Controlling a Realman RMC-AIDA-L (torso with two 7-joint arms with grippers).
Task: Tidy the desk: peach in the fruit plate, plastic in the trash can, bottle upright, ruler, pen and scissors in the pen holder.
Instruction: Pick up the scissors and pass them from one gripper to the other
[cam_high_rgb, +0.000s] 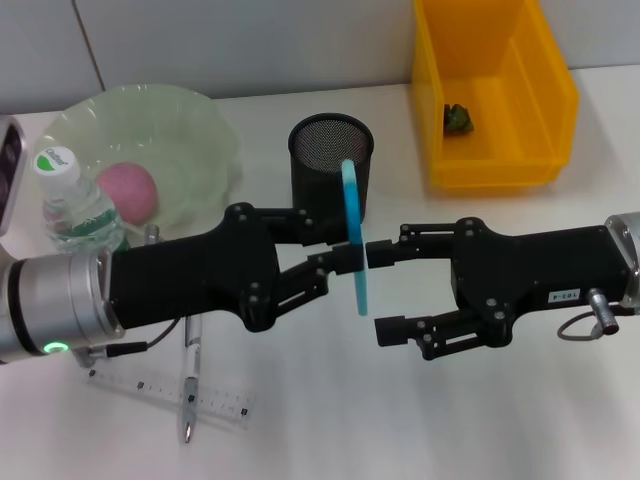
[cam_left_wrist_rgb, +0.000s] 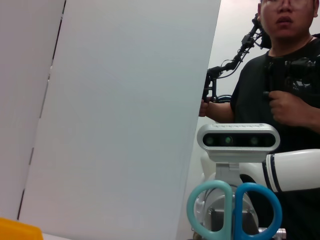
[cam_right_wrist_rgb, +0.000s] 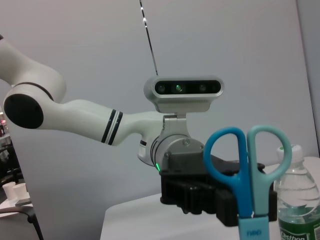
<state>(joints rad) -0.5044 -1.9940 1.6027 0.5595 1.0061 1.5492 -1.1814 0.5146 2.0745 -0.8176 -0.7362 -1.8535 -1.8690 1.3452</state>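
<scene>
My left gripper (cam_high_rgb: 345, 250) is shut on the blue scissors (cam_high_rgb: 352, 205), which it holds upright just in front of the black mesh pen holder (cam_high_rgb: 330, 155). The handles of the scissors (cam_left_wrist_rgb: 235, 210) show in the left wrist view, and the scissors (cam_right_wrist_rgb: 247, 170) also appear in the right wrist view. My right gripper (cam_high_rgb: 378, 292) faces it, open, its upper finger close to the scissors. The peach (cam_high_rgb: 128, 190) lies in the green fruit plate (cam_high_rgb: 190, 130). The bottle (cam_high_rgb: 75, 205) stands upright. The ruler (cam_high_rgb: 170, 392) and pen (cam_high_rgb: 190, 375) lie on the desk. Green plastic (cam_high_rgb: 458, 118) lies in the yellow trash can (cam_high_rgb: 495, 100).
Both arms meet over the middle of the white desk. A dark device edge (cam_high_rgb: 8, 170) sits at the far left. A person holding control handles (cam_left_wrist_rgb: 290, 100) stands behind the desk.
</scene>
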